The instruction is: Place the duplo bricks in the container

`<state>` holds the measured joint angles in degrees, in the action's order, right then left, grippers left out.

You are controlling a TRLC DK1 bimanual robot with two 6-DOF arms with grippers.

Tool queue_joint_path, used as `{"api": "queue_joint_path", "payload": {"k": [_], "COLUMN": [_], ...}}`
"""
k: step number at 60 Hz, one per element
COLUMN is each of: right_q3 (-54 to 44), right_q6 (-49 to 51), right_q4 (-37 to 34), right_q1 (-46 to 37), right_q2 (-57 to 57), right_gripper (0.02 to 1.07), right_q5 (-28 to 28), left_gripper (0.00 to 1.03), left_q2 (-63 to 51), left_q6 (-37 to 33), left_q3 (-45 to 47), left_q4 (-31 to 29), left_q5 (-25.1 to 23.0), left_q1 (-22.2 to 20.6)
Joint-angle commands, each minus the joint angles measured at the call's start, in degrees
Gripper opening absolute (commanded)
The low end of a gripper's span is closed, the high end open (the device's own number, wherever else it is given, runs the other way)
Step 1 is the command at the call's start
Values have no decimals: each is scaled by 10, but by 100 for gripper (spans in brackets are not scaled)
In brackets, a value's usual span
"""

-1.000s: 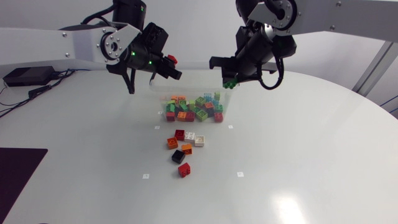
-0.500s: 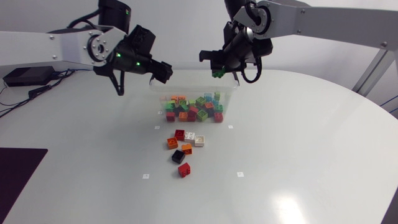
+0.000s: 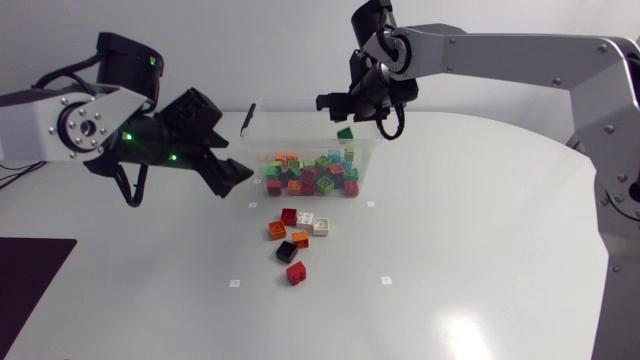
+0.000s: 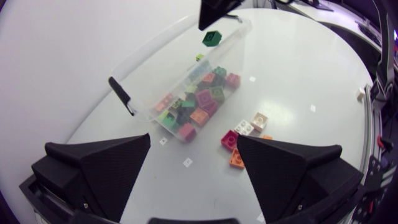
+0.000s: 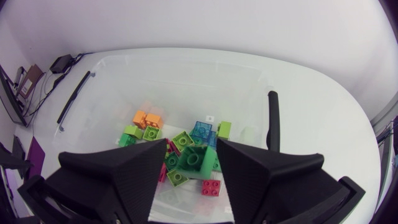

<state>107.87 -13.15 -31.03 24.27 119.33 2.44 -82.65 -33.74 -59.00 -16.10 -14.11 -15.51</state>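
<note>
Right gripper [image 5: 191, 144] above container [image 5: 186, 81], fingers spread wide, gripping nothing. Green brick [image 5: 198, 160] just under it; from left wrist view I read it as clear of both fingers, over pile [image 5: 147, 121] inside container. My left gripper [image 4: 194, 138] wide open too, empty, well above table beside container. Loose bricks [image 4: 244, 132] on table ahead of left gripper, just outside container wall.

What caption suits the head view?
Right end effector open over the container, a green brick below it; loose bricks on the table.
</note>
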Motion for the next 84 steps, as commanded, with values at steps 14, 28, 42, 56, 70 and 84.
{"api": "queue_joint_path", "payload": {"k": [14,28,42,56,70,84], "right_q3": [-20,-132,-268,-403,-466,-455], "right_q6": [39,145,153,184,218,174], "right_q4": [16,40,65,113,130,112], "right_q1": [5,-1,-17,-16,-2,46], "right_q2": [-43,-134,-234,-289,-281,-229], "right_gripper": [98,102,102,102,102,102], "right_q5": [-8,-49,-89,-104,-104,-100], "left_gripper": [97,96,96,96,91,78], "left_q2": [-56,-143,-222,-272,-302,-305], "left_q6": [-126,-180,-191,-191,-190,-188], "left_q3": [44,35,5,-29,-59,-61], "left_q4": [-4,6,25,32,33,32], "left_q5": [-37,-43,-53,-53,-69,-84], "left_q1": [-7,-12,-15,-24,-35,-40]}}
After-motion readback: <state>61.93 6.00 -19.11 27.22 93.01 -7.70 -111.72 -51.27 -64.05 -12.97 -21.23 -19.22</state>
